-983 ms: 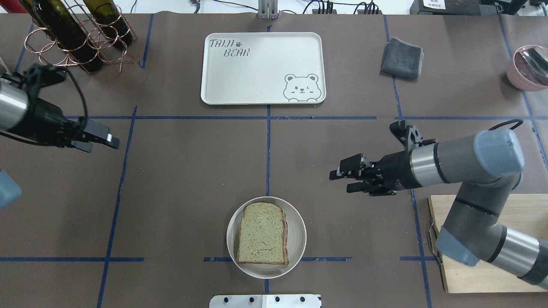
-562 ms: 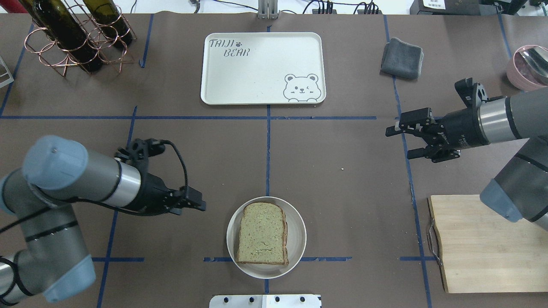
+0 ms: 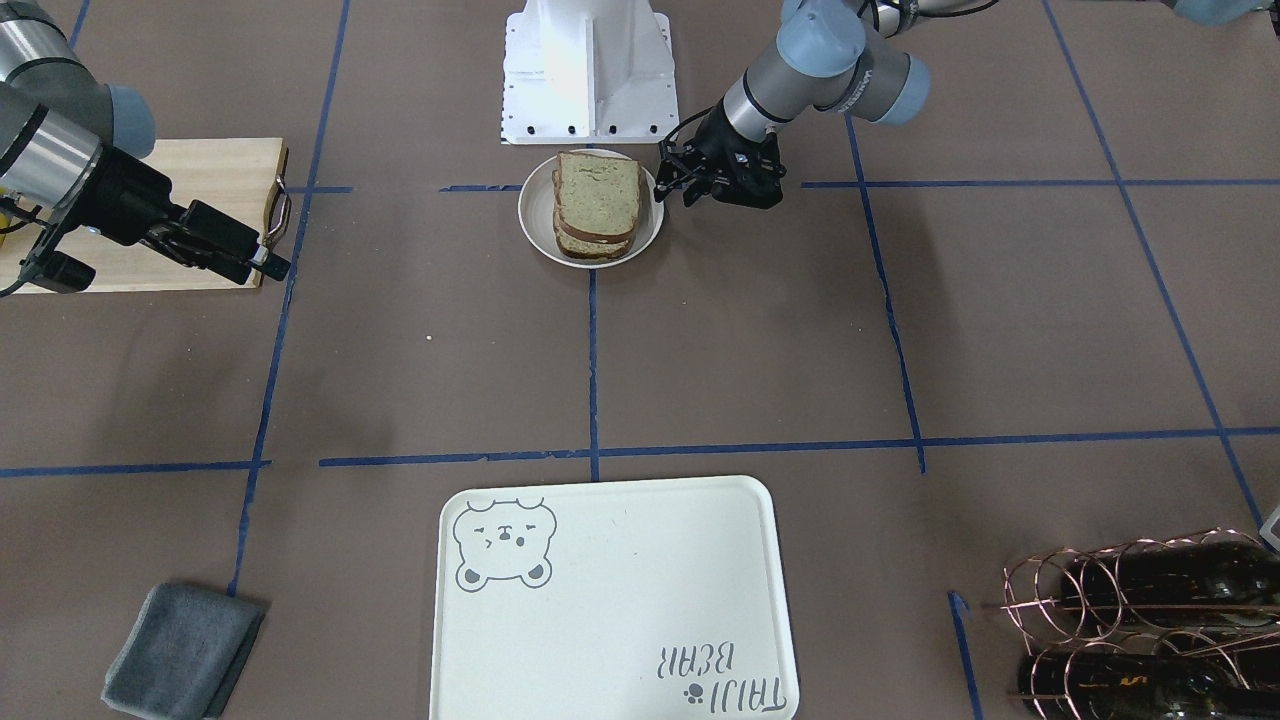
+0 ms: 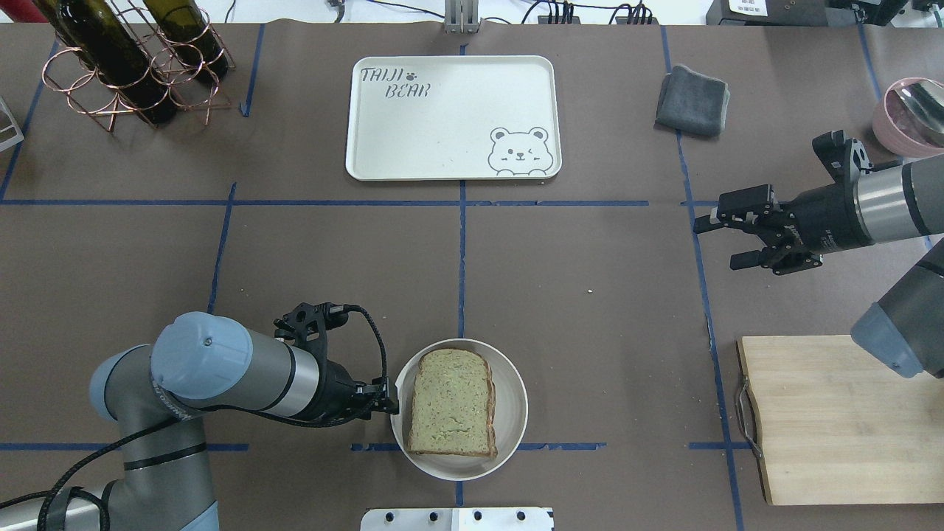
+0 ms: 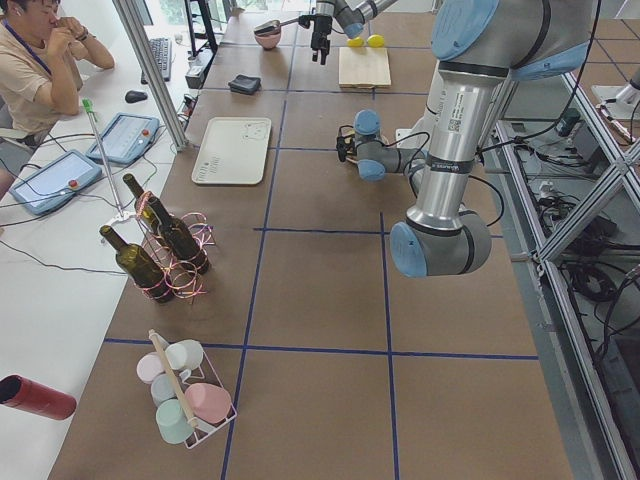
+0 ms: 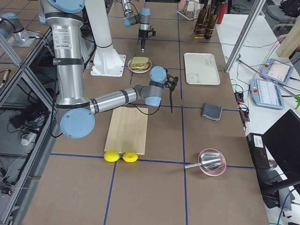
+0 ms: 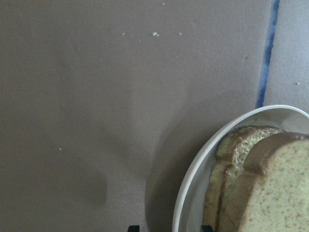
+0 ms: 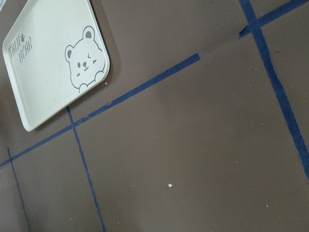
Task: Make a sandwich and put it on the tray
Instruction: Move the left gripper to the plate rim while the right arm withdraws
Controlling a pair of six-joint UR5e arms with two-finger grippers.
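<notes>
Pale greenish-tan bread with a dark crust: the sandwich (image 4: 451,402) lies stacked on its round cream dish (image 4: 518,420), at the near edge of the brown counter (image 4: 590,317), just in front of my base. From the front view I see two slices, one on the other; what lies between them I cannot make out.

My left claw (image 4: 389,405) is low at the dish's left side, right by the rim. It is spread: in my left wrist view the two tips just show at the bottom edge, one outside the rim and one over the dish. Whether either tip touches the rim, I cannot tell.

The tray (image 4: 442,125), cream-white with its bear drawing, sits at the far middle of the counter, well apart from the dish.

My right claw (image 4: 721,239) hangs over bare counter off to the right, fingers spread, gripping nothing. The wooden cutting board (image 4: 833,420) lies nearer me on that side. A folded grey cloth (image 4: 693,90) and a pink bowl (image 4: 903,129) are at the far right, and the wine bottles (image 4: 125,59) in their wire rack (image 4: 88,96) at the far left.
</notes>
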